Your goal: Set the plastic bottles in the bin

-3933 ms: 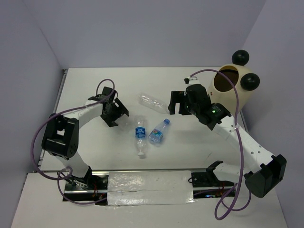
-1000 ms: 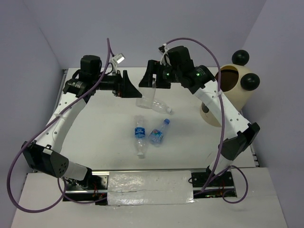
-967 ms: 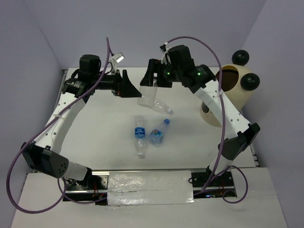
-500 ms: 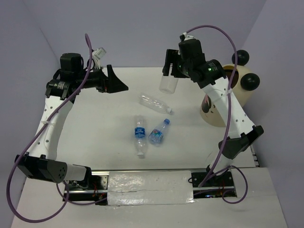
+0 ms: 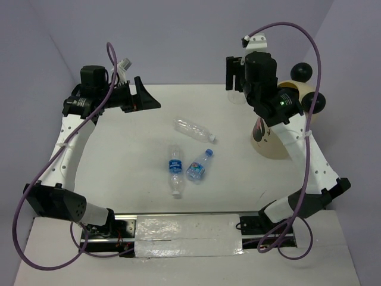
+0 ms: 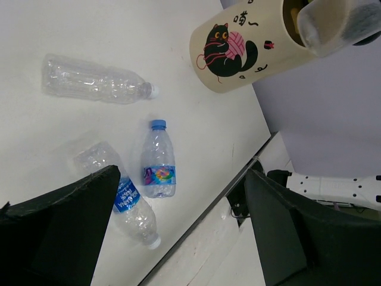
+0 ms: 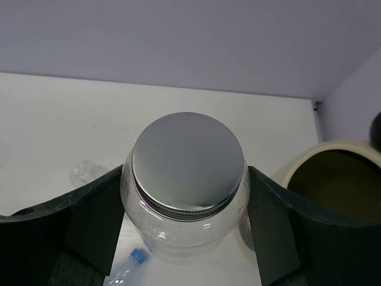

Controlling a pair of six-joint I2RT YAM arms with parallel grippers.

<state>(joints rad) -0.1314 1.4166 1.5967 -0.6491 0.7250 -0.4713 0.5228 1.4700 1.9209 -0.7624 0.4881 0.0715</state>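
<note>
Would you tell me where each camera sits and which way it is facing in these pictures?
Top external: above and behind the arm bases, looking down on the table; both arms show, left tool open, right tool raised.
Left wrist: on the raised left arm, looking down at the bin and blue-capped bottle; the tool's fingers frame the bottom.
Right wrist: on the raised right arm, looking down over the grey-capped bottle clamped in its tool.
Shared: both wrist views show the bin and the blue cap.
</note>
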